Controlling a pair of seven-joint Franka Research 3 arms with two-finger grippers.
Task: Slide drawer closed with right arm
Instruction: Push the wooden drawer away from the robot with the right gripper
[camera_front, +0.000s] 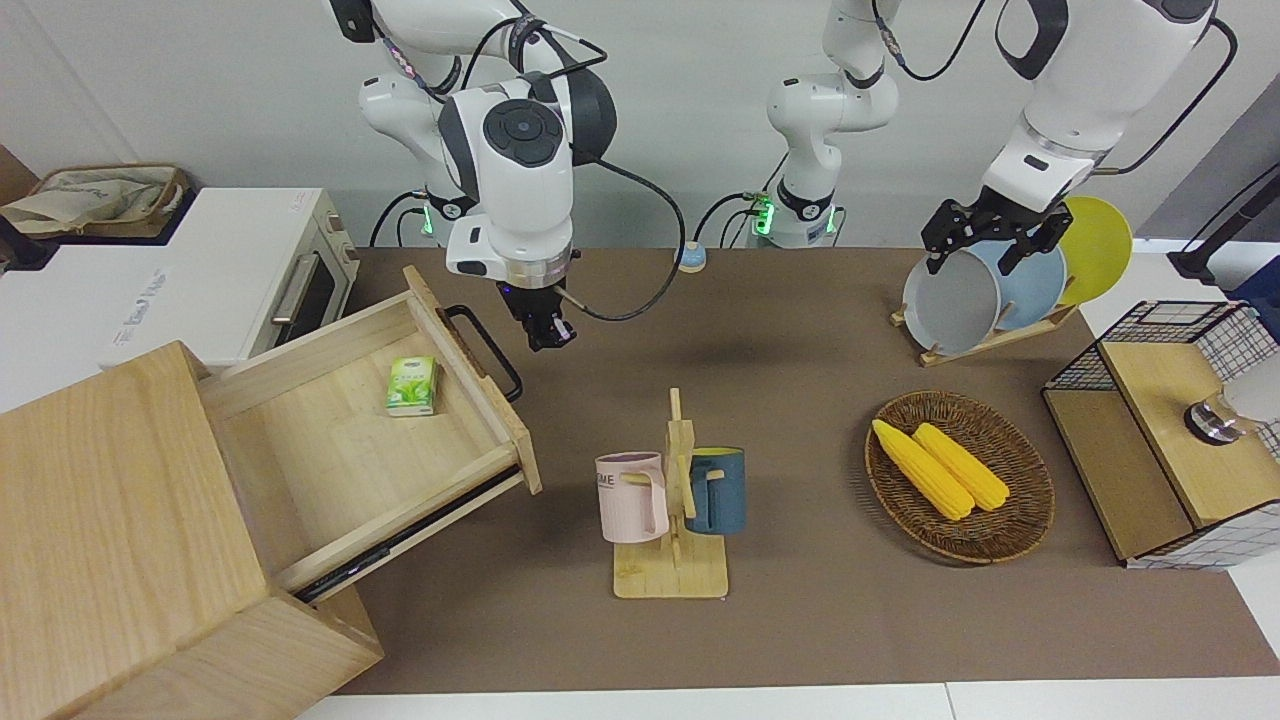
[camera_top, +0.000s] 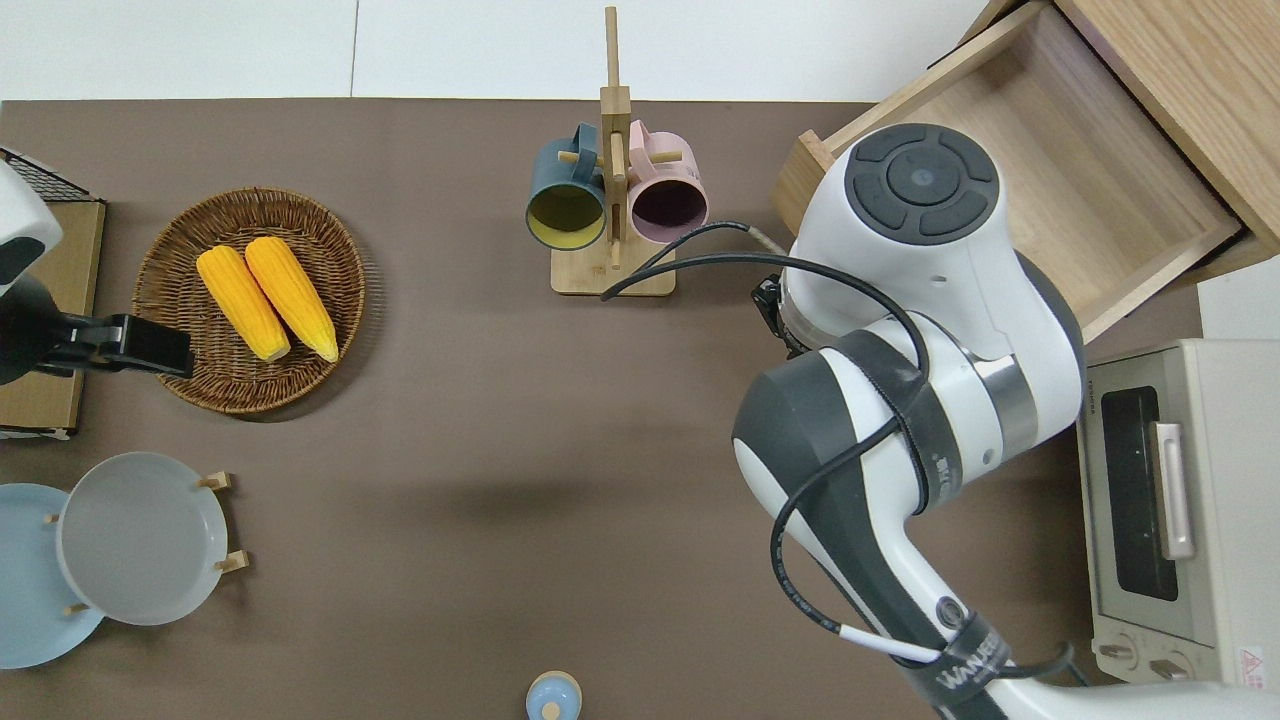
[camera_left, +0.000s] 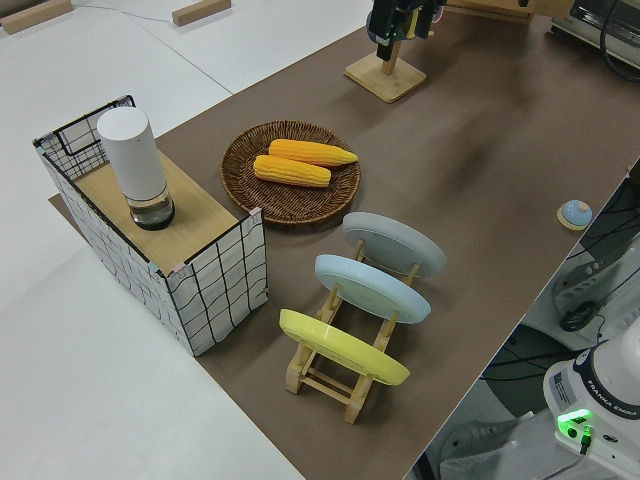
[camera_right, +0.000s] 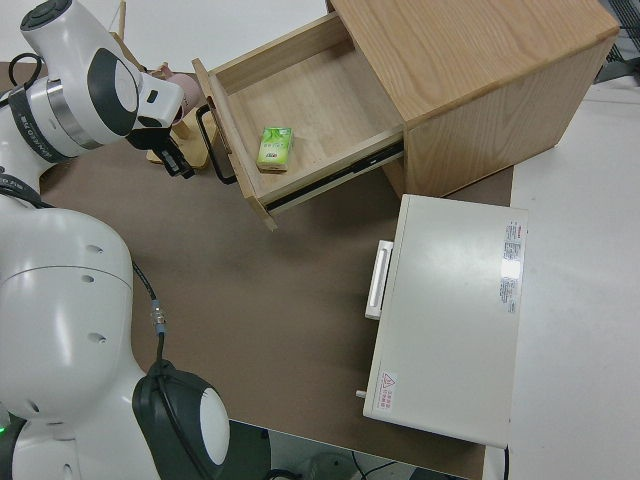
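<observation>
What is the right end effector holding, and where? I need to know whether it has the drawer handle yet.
Nothing: the right end effector hangs beside the drawer's black handle, apart from it.

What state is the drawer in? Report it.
Open: the drawer is pulled far out of its cabinet, its inside and a green packet exposed.

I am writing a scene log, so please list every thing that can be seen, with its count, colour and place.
drawer: 1, light wood, pulled open from the wood cabinet
green box: 1, in the drawer
toaster oven: 1, white, beside the cabinet
mugs: 2, pink and blue, on the wooden rack
corn cobs: 2, yellow, in the wicker basket
plates: 3, grey, blue, yellow, in a wooden stand
wire-mesh box: 1, black, left arm's end
right gripper: 1, black, beside the drawer handle
left gripper: parked
</observation>
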